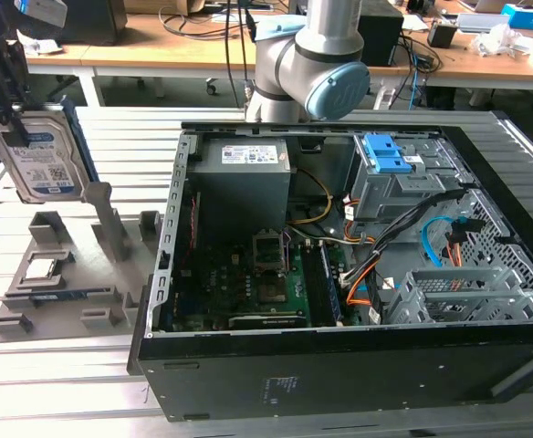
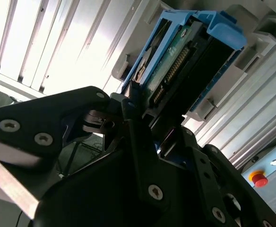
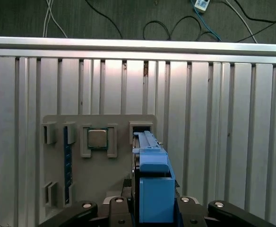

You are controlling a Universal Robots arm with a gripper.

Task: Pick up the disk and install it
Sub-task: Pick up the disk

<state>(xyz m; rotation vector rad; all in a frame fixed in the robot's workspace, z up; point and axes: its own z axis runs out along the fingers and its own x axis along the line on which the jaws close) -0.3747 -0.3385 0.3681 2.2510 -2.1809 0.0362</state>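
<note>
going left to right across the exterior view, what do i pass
the disk → the grey power supply → the blue latch piece → the perforated grey cage

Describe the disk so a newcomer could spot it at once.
Start at the open computer case, then look to the exterior view's left, above the grey parts tray. The disk is the silver slab held upright in the end effector, set apart by its blue edge frame and white-and-blue label.
</note>
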